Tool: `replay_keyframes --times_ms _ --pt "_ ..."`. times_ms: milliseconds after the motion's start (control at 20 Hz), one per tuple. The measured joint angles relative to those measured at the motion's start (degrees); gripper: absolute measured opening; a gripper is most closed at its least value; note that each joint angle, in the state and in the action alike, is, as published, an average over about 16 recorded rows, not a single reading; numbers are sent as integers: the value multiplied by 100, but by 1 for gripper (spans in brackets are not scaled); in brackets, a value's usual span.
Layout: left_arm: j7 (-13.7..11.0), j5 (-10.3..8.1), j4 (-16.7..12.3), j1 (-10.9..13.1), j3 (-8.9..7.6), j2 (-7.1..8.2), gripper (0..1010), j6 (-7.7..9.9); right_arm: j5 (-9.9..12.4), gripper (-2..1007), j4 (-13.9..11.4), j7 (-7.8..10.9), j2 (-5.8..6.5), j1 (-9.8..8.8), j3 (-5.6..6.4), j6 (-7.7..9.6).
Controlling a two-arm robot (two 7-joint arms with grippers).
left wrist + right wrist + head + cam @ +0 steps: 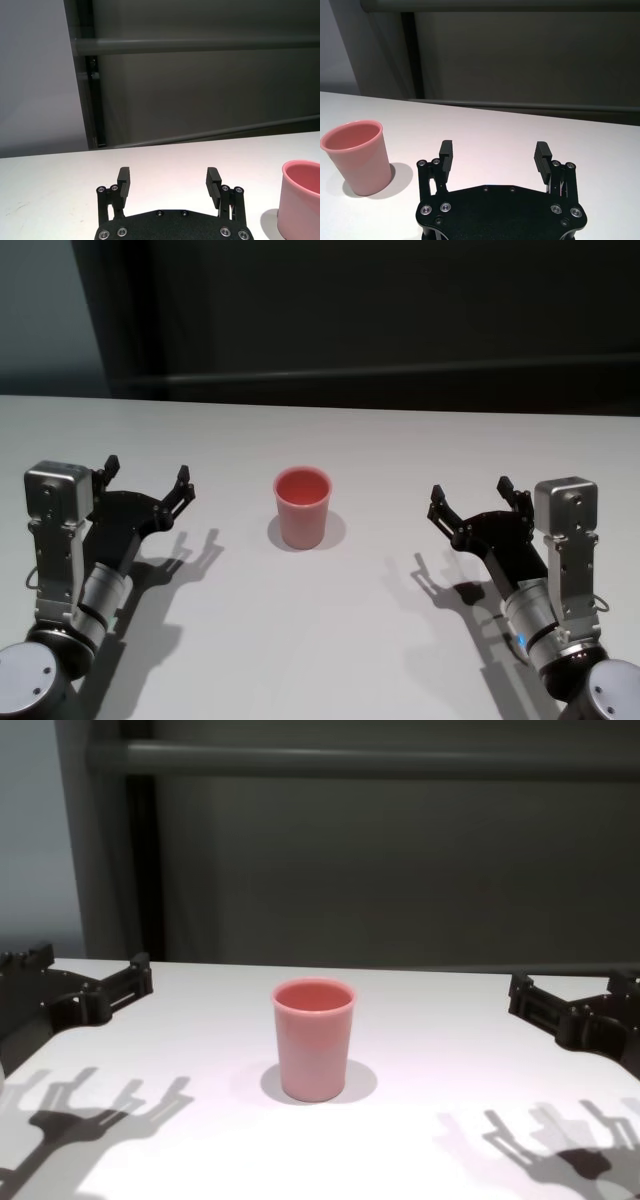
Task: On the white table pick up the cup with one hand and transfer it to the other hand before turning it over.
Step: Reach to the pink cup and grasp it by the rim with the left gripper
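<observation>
Head view: the cup [302, 507] stands upright mid-table [330, 640], left gripper [147, 478] and right gripper [468, 496] flanking it well apart, jaws spread, nothing held. Wrist and chest views agree: cup untouched, so pickup, handover and flip all remain.

cup [302, 508]: plain pink all over, no print; inside looks a deeper salmon pink than the outer wall
counter [340, 640]: plain matte white, no pattern; grey shadows of the arms fall on it
left gripper [145, 486]: black body with small silver screw heads, black ribbed jaws; silver-grey housing behind it
right gripper [472, 503]: same black with silver screws; silver-grey housing behind it
wall [400, 310]: dark grey, paler grey strip at far left
</observation>
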Motion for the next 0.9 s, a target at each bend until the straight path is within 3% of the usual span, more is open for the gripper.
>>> replay_keyframes --times_ms 900 --pt "0 0 0 0 0 0 1003 0 0 1002 0 0 0 0 0 0"
